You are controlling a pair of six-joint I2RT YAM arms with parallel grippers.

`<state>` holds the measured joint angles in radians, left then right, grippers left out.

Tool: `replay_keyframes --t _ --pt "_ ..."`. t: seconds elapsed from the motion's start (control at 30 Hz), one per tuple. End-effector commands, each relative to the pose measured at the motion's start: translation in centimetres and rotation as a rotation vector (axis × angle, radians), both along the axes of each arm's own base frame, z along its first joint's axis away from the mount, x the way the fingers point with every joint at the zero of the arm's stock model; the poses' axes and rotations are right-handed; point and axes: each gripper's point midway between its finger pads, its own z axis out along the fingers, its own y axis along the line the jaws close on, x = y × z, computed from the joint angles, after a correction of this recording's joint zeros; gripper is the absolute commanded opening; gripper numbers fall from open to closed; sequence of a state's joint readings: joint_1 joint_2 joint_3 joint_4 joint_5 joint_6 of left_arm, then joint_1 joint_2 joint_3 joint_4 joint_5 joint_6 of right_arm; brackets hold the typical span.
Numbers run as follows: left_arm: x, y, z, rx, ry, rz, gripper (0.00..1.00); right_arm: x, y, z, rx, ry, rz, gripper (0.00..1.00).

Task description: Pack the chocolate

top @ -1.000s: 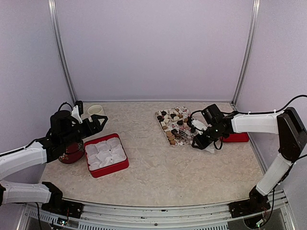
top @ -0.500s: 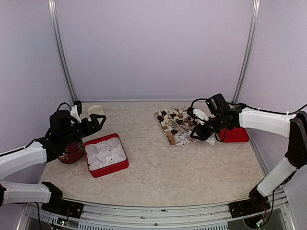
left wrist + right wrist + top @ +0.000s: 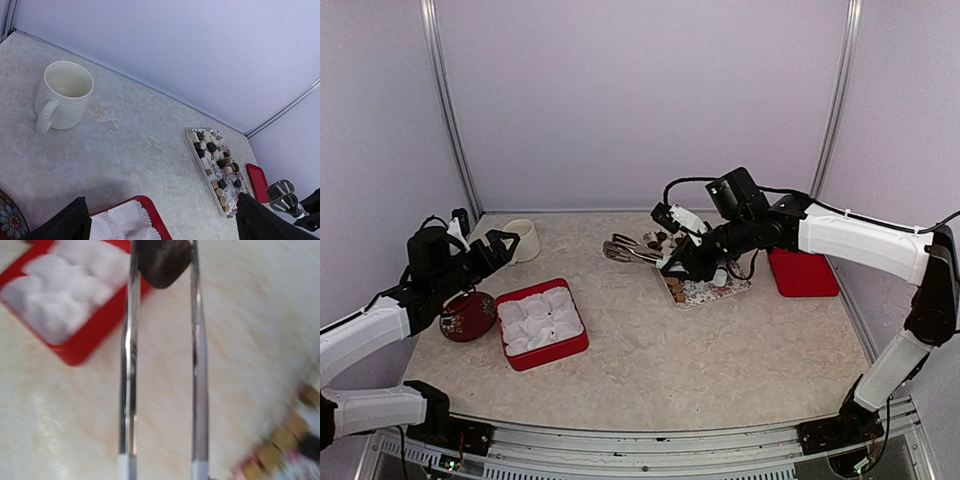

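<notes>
Marbled worktop [image 3: 720, 360]. My right hand [image 3: 685, 262] clenches tongs [image 3: 630, 252] pinching dark chocolate [image 3: 162, 262]; slack squeeze risks dropping it short of red box [image 3: 550, 353], lower left. Left hand [image 3: 498, 248] splayed, empty.

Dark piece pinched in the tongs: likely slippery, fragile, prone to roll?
Probably slippery: the dark chocolate piece sits only between the tips of the smooth metal tongs, so it could squirt out. Likely light and stiff, being small against the tong arms. Its rounded corners suggest it might roll if dropped.
</notes>
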<state>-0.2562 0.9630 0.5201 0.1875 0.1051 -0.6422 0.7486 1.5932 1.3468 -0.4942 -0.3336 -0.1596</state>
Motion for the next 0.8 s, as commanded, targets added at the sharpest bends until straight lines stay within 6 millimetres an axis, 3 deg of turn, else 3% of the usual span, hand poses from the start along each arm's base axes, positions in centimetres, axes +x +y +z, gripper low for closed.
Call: replay_keyframes --t 0.0,0.1,0.4,0.77 --pt "-0.8 0.0 -0.1 -0.008 0.007 -0.021 0.99 -2.6 4.5 -0.1 0.001 0.009 0.150 0.22" --pt "-0.6 1.3 -0.1 -0.009 0.005 0.014 0.99 -4.2 7.4 -0.1 0.017 0.020 0.226 0.22" --pt "-0.7 1.5 -0.4 -0.012 0.009 0.014 0.99 -8.3 14.8 -2.7 0.018 0.078 0.386 0.22" --pt "-1.0 1.7 -0.5 -0.011 0.008 0.014 0.99 -10.2 19.2 -5.4 0.025 0.117 0.459 0.22"
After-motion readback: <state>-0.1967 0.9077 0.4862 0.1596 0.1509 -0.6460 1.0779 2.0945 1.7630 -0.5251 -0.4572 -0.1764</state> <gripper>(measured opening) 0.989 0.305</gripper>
